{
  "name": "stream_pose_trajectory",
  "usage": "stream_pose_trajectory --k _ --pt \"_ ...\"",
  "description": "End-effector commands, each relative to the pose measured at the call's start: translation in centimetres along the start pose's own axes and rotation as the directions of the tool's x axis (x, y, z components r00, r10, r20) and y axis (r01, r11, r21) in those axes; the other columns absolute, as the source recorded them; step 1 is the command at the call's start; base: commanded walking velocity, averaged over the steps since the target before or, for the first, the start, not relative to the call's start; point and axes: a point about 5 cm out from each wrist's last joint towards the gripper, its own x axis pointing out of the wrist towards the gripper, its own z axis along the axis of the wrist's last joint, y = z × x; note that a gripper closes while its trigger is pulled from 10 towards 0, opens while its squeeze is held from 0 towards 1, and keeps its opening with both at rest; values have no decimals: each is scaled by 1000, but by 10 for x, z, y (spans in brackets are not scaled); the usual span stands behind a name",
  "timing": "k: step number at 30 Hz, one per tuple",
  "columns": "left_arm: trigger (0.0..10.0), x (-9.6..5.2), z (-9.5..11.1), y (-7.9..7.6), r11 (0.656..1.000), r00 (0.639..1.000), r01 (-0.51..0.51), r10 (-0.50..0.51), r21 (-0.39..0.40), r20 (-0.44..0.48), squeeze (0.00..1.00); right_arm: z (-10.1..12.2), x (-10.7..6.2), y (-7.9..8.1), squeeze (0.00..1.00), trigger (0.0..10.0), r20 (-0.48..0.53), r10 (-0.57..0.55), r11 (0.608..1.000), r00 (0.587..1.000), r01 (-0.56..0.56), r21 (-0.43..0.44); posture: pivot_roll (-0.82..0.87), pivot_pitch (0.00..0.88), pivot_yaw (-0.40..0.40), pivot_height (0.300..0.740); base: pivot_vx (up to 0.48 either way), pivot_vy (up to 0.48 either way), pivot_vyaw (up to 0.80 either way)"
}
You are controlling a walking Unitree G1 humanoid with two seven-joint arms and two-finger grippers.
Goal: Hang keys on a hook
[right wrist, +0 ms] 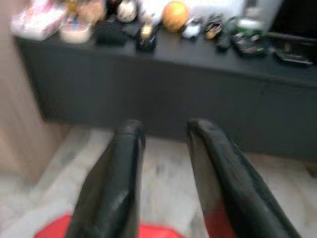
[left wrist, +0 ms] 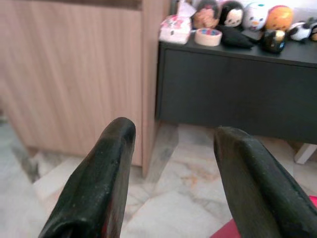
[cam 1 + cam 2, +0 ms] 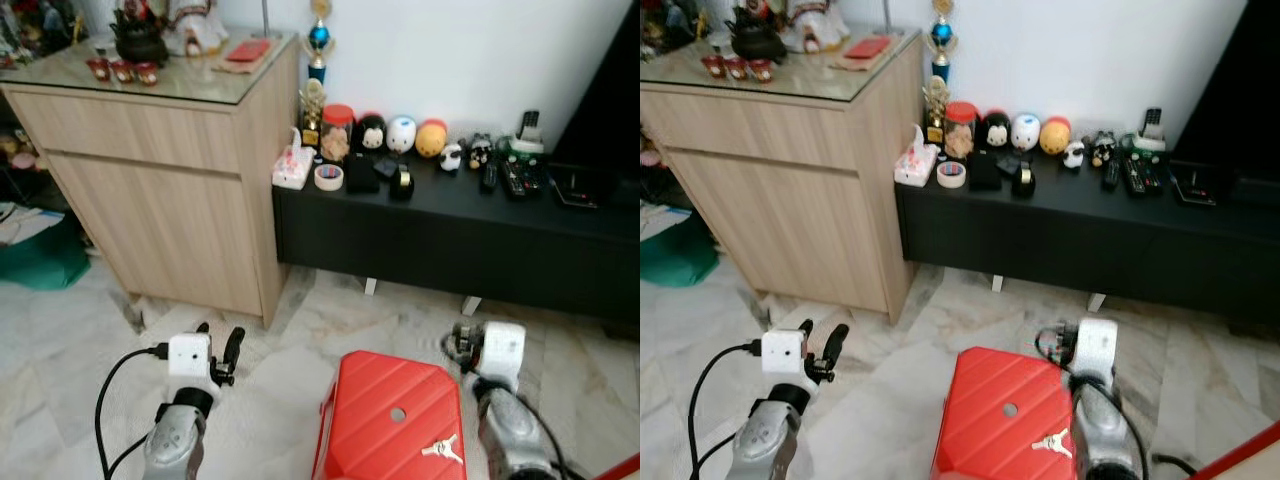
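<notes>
A small bunch of silver keys (image 3: 441, 449) lies on the ribbed top of a red stool (image 3: 385, 405) on the floor, close in front of me. My right gripper (image 1: 166, 125) hovers just beyond the stool's far right corner, past the keys. Its black fingers (image 1: 124, 168) are a little apart, with nothing between them. My left gripper (image 3: 220, 345) hangs over the marble floor to the left of the stool. It stands open and empty, its fingers (image 2: 99, 183) pointing toward the cabinet corner.
A tall light-wood cabinet (image 3: 170, 190) stands at the left. A low black console (image 3: 450, 240) runs along the white wall, carrying figurines, a tape roll (image 3: 328, 177) and remotes. A green bag (image 3: 40, 260) sits at the far left. Marble floor (image 3: 300, 330) lies between me and the furniture.
</notes>
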Motion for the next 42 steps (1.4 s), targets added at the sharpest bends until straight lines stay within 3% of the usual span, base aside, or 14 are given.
stream_pose_trajectory --k 1,6,9,13,16,28,42 --pt "10000 0 7 -6 1000 1000 14 -14 -9 19 0 -7 -6 1 0 10000 -10 -19 1000 1000 19 4 23 0 -54 740 0 0 0" --pt "10000 -2 13 -5 1000 1000 11 -11 4 26 0 -2 -6 3 0 10000 3 -37 998 999 37 43 29 0 -58 740 0 0 0" --pt "10000 -1 13 3 1000 1000 -29 29 1 4 0 -21 -13 3 0 10000 -93 -62 997 994 65 36 27 0 -53 740 0 0 0" --pt "10000 -1 13 4 999 999 -44 44 -2 -8 0 -27 -14 2 0 10000 -146 -99 993 984 108 56 41 0 -57 740 0 0 0" --pt "10000 -3 11 4 999 998 -52 52 -13 -24 0 -21 -9 6 0 10000 -144 -66 997 987 69 15 34 0 -56 735 0 0 0" --pt "10000 -3 4 2 998 996 -54 53 -10 -69 0 -13 -2 -3 0 10000 -118 -100 994 988 103 22 39 0 -62 666 0 0 0" --pt "10000 -6 -1 5 997 993 -74 73 -4 -90 0 -15 1 5 0 10000 -157 -95 994 983 102 37 47 0 -63 651 0 0 0"
